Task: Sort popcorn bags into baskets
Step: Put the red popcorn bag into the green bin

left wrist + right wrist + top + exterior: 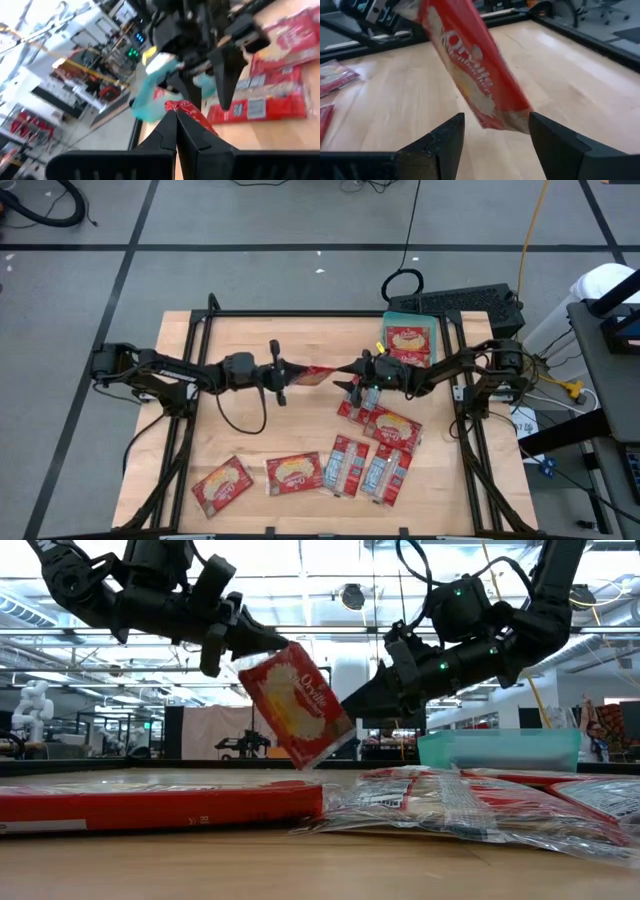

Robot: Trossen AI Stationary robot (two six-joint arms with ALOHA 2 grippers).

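While our left gripper [262, 643] pinches one popcorn bag [297, 705] aloft, long axis slanting downward, our right gripper [492, 134] gapes empty beside it; loose packets [378, 428] lie below; teal basket [432, 323] beyond.

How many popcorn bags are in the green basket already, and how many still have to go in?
Done: about two bags lie in the basket. In hand: the left gripper holds one bag in the air, and the open right gripper reaches for it. Left: around seven bags on the table.

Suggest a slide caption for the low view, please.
Left gripper holds a popcorn bag aloft, offering it to the open right gripper.
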